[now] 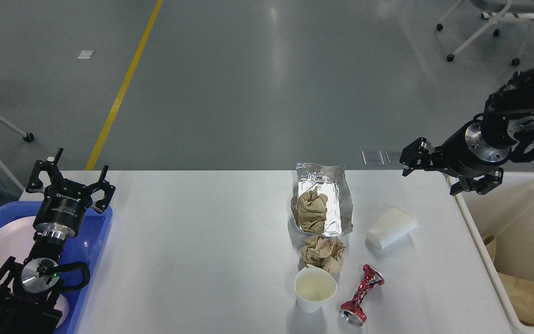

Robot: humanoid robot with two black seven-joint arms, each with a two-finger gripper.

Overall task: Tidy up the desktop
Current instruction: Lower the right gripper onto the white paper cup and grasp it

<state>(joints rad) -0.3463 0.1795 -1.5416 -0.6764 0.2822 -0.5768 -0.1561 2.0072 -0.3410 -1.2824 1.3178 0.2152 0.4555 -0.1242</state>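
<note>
Left tool [69, 178] fingers apart over blue tray [94, 241]; right tool [427, 162] spread, empty, above desktop [193, 250] edge

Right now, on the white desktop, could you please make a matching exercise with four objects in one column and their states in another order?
1. crushed red metal can
2. silver foil tray
3. white paper cup near the cream bin
4. white paper cup near the front edge

A. standing upright, empty
B. lying on its side
C. holding crumpled brown paper
D. twisted and flattened in the middle

Pairs: 1-D, 2-C, 3-B, 4-A
</note>
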